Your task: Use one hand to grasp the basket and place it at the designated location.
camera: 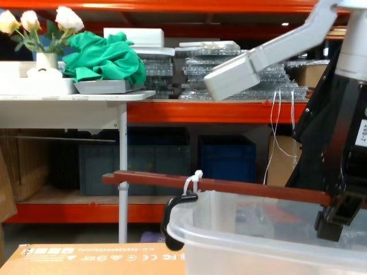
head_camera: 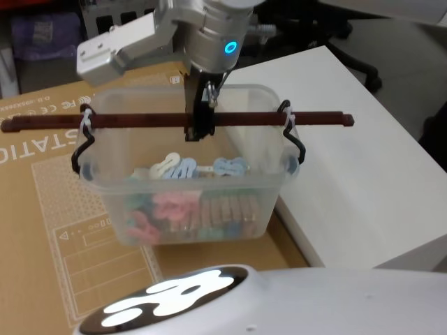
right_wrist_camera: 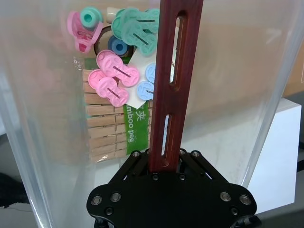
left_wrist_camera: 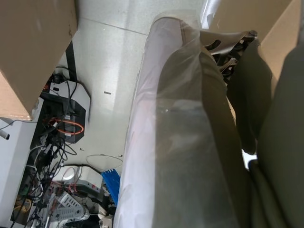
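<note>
One gripper at work: right gripper (head_camera: 198,132), down from above on a white-grey arm, jaws pinched tight on the middle of the handle (head_camera: 140,120), nothing else between them. From the wrist, black fingers (right_wrist_camera: 137,161) pressed to both sides of the slotted red-brown bar. Handle level across the basket (head_camera: 112,206), reaching well past the rim at both ends, hung on black hooks (head_camera: 82,150) at the two short sides, a white zip tie (head_camera: 85,125) at each. Basket upright and lidless over a cardboard box (head_camera: 42,209), just beside a white table (head_camera: 349,139) on the robot's right. Cannot tell whether resting on the box or hanging just clear of it. Inside, a pack of wooden pegs (right_wrist_camera: 102,135) flat on the bottom, with pink, blue and green clips (right_wrist_camera: 111,78) loose on top. From the chest, near rim low in front, handle just above it, orange shelving (camera: 200,112) and dark blue crates (camera: 226,157) behind.
</note>
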Motion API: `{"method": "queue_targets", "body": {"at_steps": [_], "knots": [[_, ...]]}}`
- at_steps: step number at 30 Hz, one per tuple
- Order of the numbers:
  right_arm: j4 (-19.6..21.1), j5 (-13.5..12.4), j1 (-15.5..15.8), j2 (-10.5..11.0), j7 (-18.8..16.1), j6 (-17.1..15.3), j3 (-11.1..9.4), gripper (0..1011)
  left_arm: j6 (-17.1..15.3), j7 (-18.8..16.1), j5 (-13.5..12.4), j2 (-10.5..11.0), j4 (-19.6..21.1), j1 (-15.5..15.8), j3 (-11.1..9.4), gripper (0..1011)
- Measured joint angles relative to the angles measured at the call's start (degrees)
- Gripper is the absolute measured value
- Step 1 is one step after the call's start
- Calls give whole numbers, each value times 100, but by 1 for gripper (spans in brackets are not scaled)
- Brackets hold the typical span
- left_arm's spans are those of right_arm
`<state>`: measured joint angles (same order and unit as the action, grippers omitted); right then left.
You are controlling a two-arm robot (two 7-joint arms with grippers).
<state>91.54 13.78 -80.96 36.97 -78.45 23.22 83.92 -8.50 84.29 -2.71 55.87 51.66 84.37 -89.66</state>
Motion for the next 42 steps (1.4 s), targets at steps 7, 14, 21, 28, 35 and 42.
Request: {"method": "queue_targets", "body": {"at_steps": [7, 14, 21, 28, 35, 42], "knots": [[-140, -155, -54, 62, -69, -61, -116, 101, 0, 0, 0, 0, -2, 0, 0, 0], [-371, -322, -100, 107, -145, -131, -232, 101, 0, 0, 0, 0, 0, 0, 0, 0], [-579, -408, -114, 144, -202, -226, -326, 101, 0, 0, 0, 0, 0, 0, 0, 0], [-841, -544, -195, 305, -281, -425, -528, 101, 0, 0, 0, 0, 0, 0, 0, 0], [-1052, -647, -251, 466, -329, -485, -732, 100, 0, 0, 0, 0, 0, 0, 0, 0], [-1351, -757, -271, 593, -409, -494, -909, 99, 0, 0, 0, 0, 1, 0, 0, 0]]}}
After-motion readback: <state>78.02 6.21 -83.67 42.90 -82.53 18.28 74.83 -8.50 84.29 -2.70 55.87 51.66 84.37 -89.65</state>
